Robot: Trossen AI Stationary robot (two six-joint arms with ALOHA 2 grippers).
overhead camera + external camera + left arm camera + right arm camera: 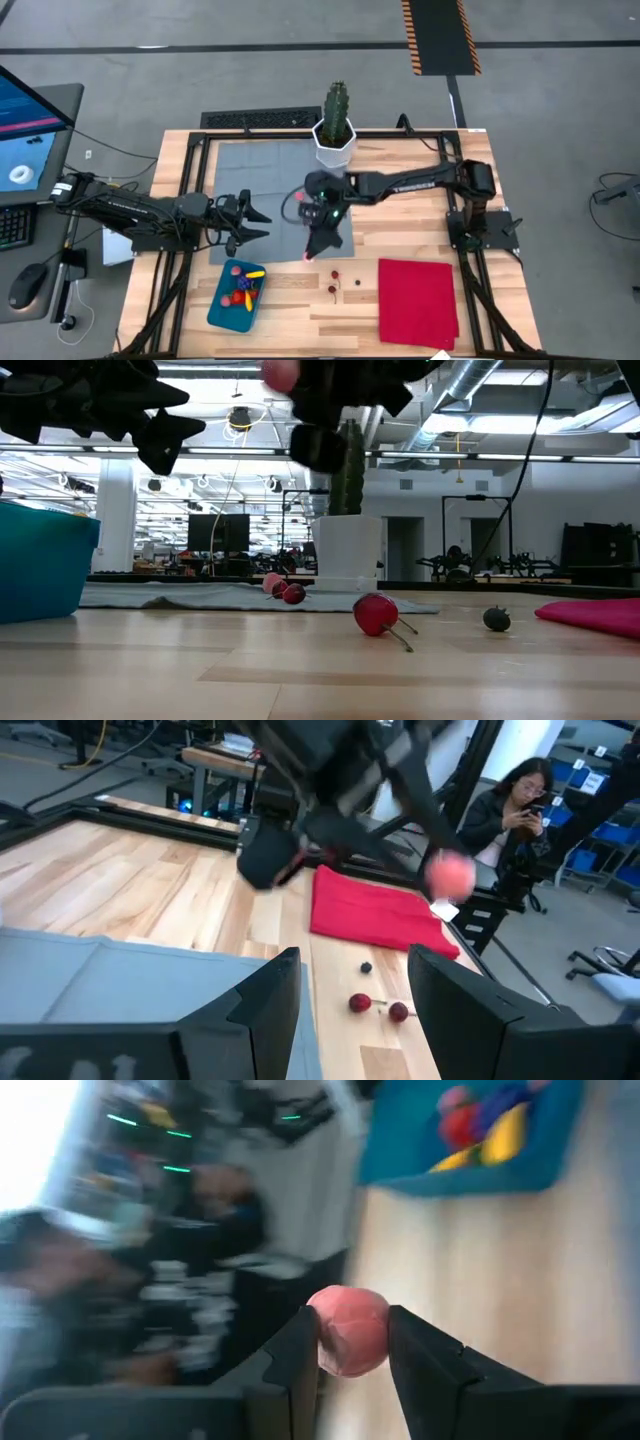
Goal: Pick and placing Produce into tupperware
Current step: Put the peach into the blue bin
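On the wooden table (400, 170), the teal tupperware (221, 304) sits at the front left corner holding several produce pieces (244, 285). Above the middle, the right gripper (352, 1342) is clamped on 1 pink fruit (348, 1329). The left gripper (348, 982) hovers over the left side, fingers apart and empty, while 2 cherries (334, 283) lie near the front edge.

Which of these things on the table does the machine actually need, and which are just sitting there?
Needed:
- teal tupperware, some produce already inside
- pink fruit, gripped by the right gripper
- loose cherries on the wood
- left gripper, open, waiting

Just sitting there:
- cactus in white pot
- red cloth
- grey mat
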